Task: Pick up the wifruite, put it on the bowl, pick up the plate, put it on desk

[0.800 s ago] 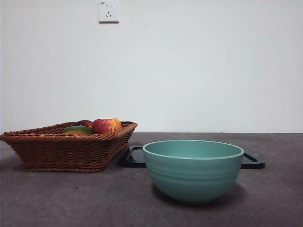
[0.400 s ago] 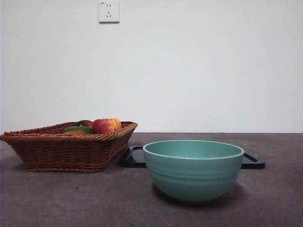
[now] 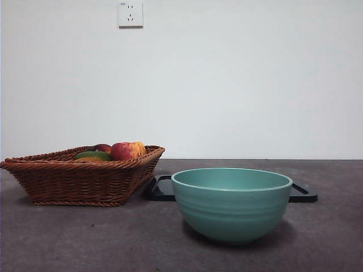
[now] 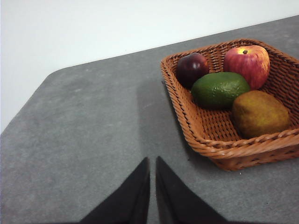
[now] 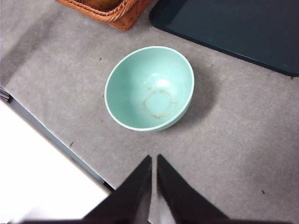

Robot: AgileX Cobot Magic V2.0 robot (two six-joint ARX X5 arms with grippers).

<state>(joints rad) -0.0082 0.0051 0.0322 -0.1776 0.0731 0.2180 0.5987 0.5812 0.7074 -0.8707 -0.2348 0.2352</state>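
The wifruite [image 4: 259,112], a brown-olive oval fruit, lies in the wicker basket [image 4: 205,135] beside a green avocado [image 4: 219,88]. The teal bowl [image 3: 231,207] stands empty on the desk [image 3: 85,243]; from above its bare inside [image 5: 149,88] shows. A flat black plate [image 3: 161,190] lies behind the bowl, its dark surface [image 5: 243,28] also in the right wrist view. My left gripper [image 4: 153,161] hovers shut over bare desk beside the basket. High above the desk edge near the bowl, my right gripper [image 5: 154,158] is shut and holds nothing. Neither arm shows in the front view.
The basket [image 3: 79,181] stands left of the bowl and also holds a red apple [image 4: 247,63] and a dark plum [image 4: 191,67]. A white wall with a socket [image 3: 130,13] backs the desk. The desk's near edge [image 5: 56,140] runs close to the bowl.
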